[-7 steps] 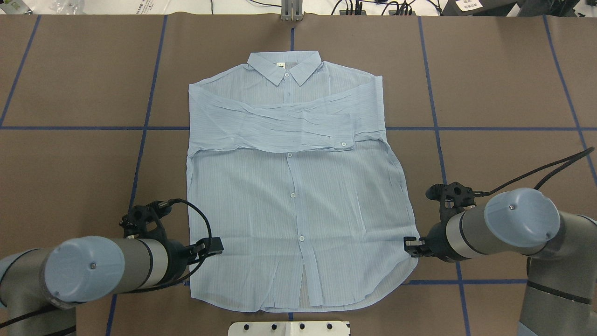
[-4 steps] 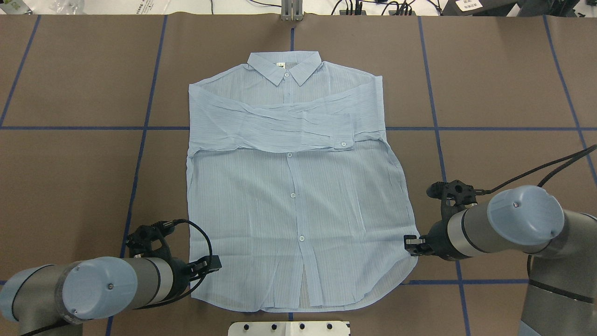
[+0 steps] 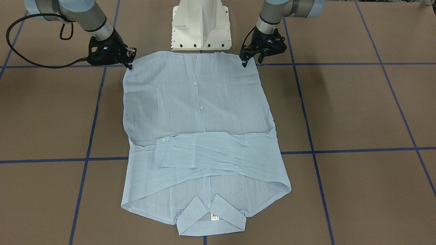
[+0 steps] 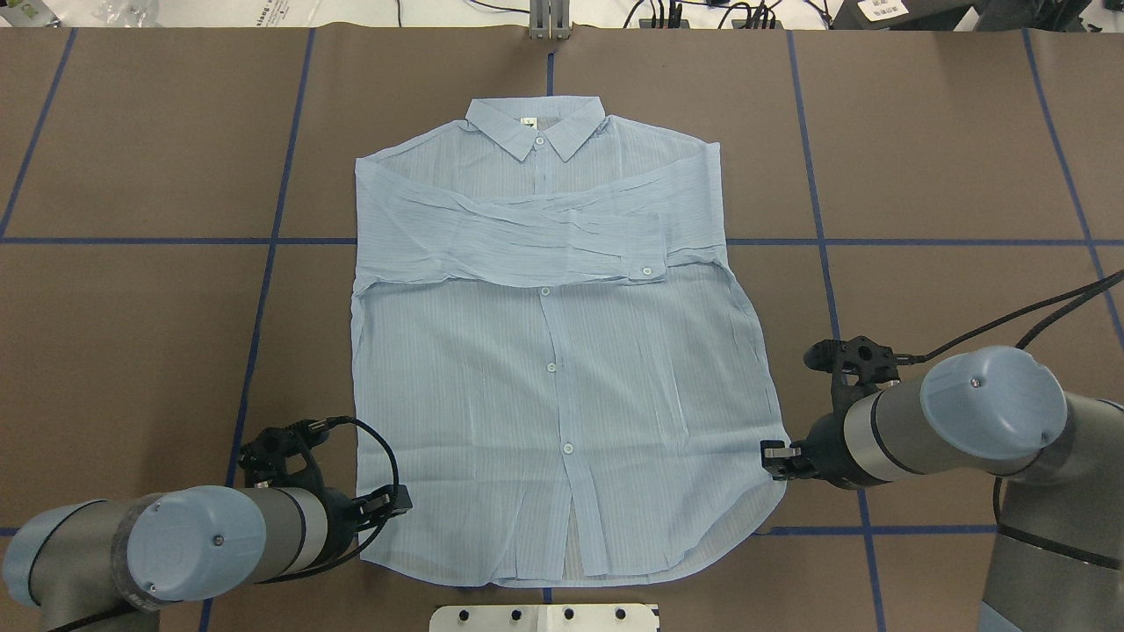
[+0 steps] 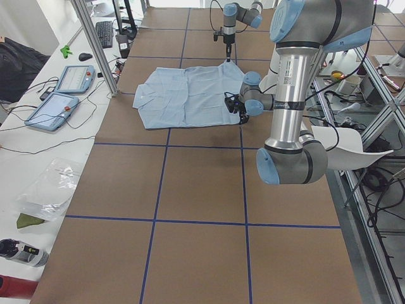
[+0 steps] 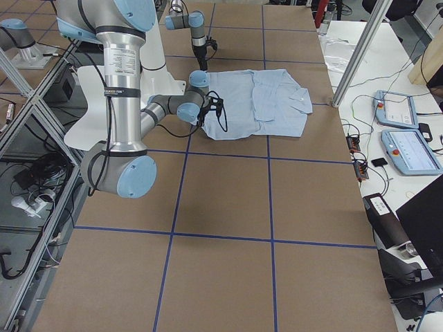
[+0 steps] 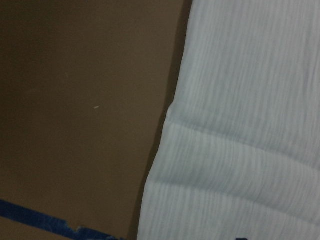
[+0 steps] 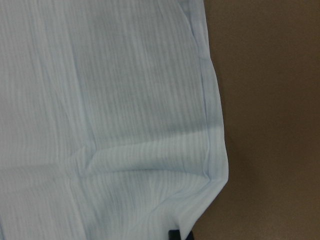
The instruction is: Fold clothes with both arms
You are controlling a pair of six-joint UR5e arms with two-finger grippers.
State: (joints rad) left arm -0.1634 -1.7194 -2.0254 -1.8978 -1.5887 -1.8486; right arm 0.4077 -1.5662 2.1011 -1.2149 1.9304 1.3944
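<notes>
Light-blue striped button-up shirt (image 4: 544, 395) lies flat and front up in the middle of the brown tabletop (image 4: 132, 307), sleeves folded across the chest, collar (image 4: 536, 125) at the far side. The left hand (image 4: 399, 503) and right hand (image 4: 773, 461), both open, sit low at the near hem's left and right corners.

The shirt (image 4: 562, 386) is thin, matt, finely striped cloth; the table cover (image 4: 132, 333) looks like matt brown paper.
</notes>
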